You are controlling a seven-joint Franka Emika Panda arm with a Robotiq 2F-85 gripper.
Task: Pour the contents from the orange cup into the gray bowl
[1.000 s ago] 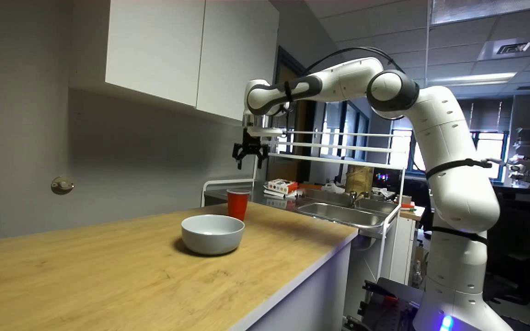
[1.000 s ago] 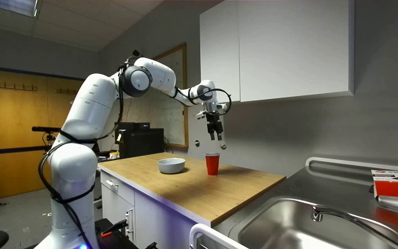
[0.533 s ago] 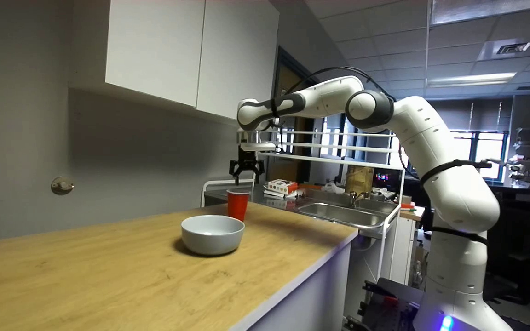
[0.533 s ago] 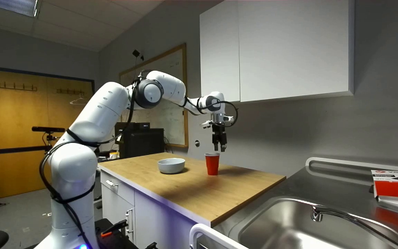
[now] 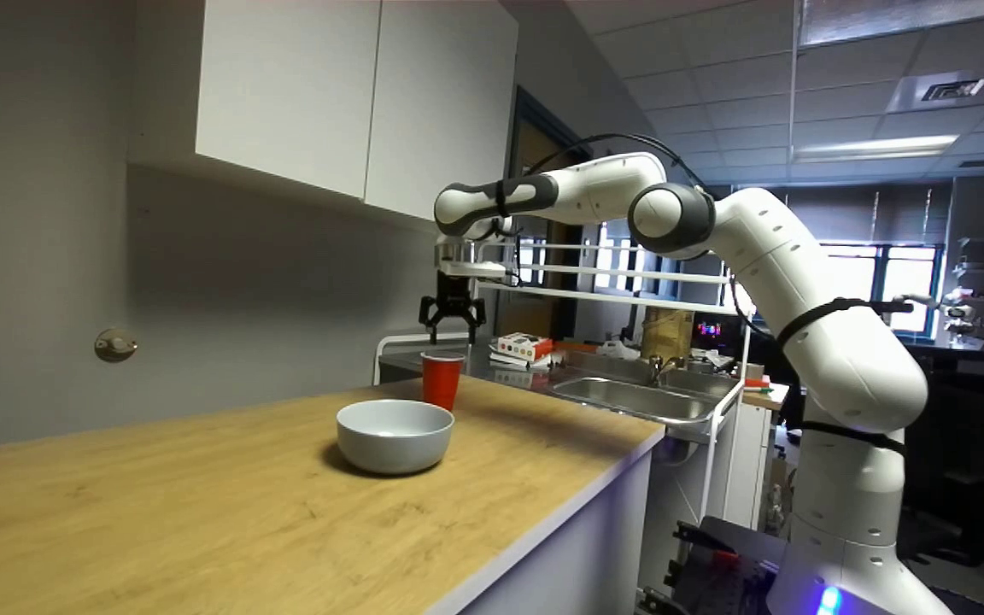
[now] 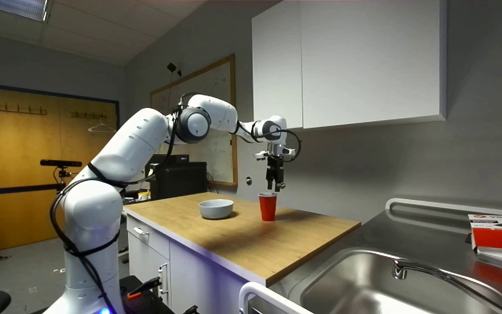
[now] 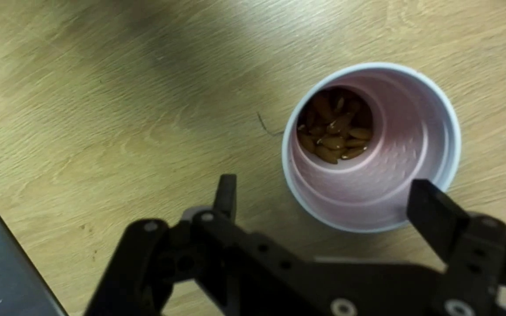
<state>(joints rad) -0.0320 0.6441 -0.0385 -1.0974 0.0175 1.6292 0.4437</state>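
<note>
Fingers point(image 7: 226, 193) are apart just above the orange cup point(image 6: 268, 208), which stands on the desk point(image 7: 125, 175) approx 1-2 o'clock off the gap, wrist view. IMO nudge that way b4 lowering, else one prob clips the rim. Gray bowl point(image 6: 216, 211): cup's 9 o'clock in an exterior view.

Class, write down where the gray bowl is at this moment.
In both exterior views, the gray bowl sits on the wood-grain countertop, to the left of the red plastic cup, its nearest neighbour.
</note>
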